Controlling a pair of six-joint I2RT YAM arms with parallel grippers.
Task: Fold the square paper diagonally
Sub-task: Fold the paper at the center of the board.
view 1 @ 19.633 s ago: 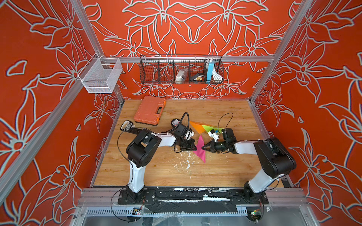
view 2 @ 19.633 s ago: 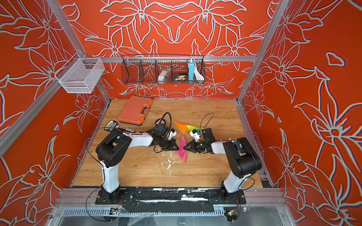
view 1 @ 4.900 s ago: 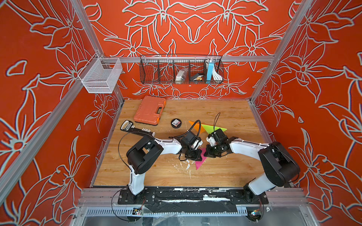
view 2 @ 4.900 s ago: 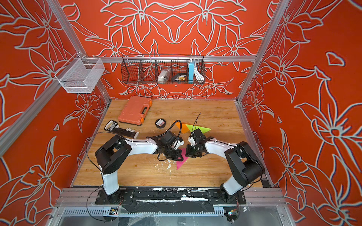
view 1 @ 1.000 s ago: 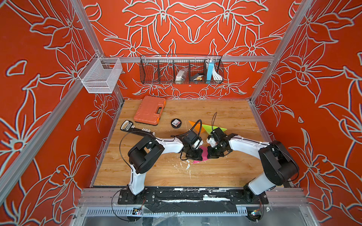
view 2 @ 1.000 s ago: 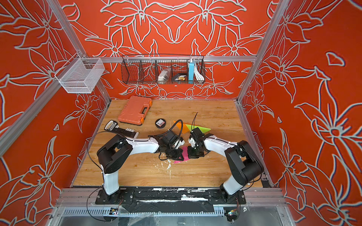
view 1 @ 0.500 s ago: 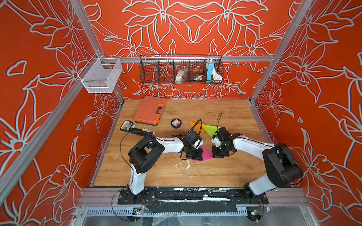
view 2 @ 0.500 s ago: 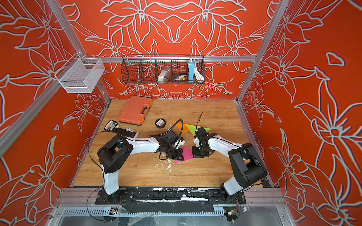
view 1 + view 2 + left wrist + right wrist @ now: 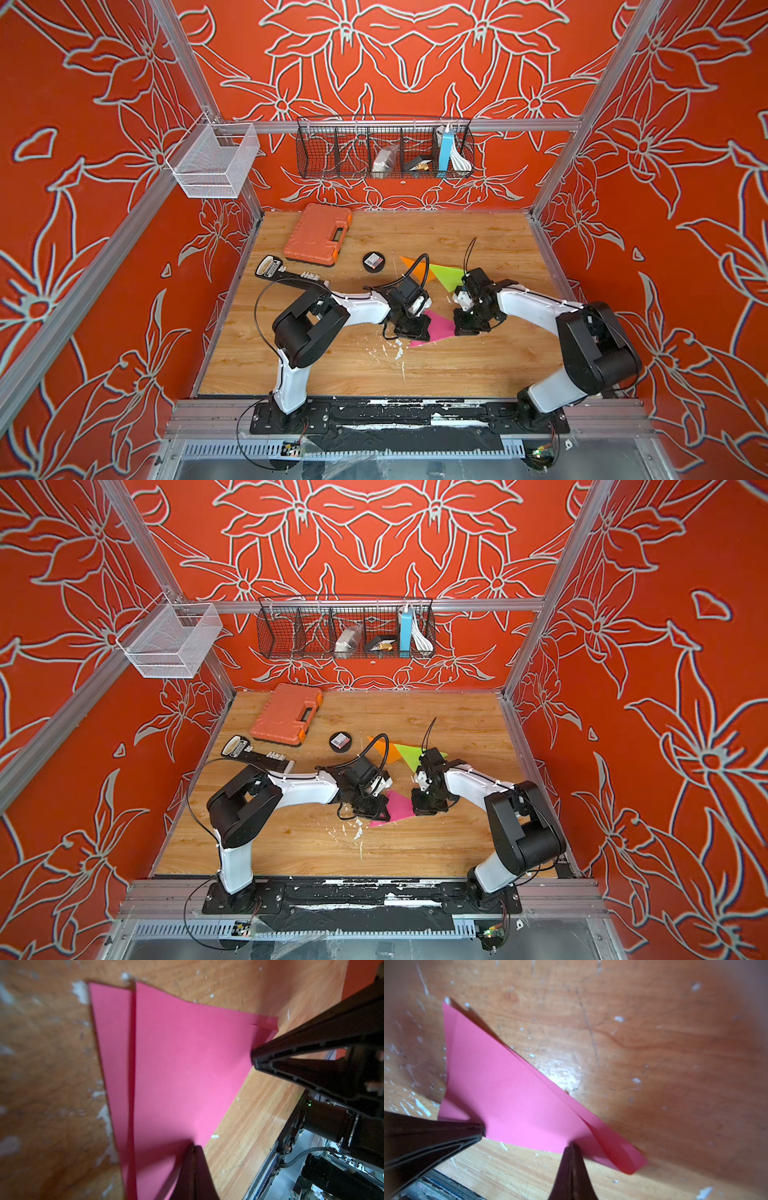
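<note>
Touching one pink paper, two grippers (closed)

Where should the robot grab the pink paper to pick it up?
Probably the puffy, uncreased fold end of the pink paper, beside the right gripper. It bulges off the table, so one finger could slide under from the bare-wood side; most else lies flatter.
</note>
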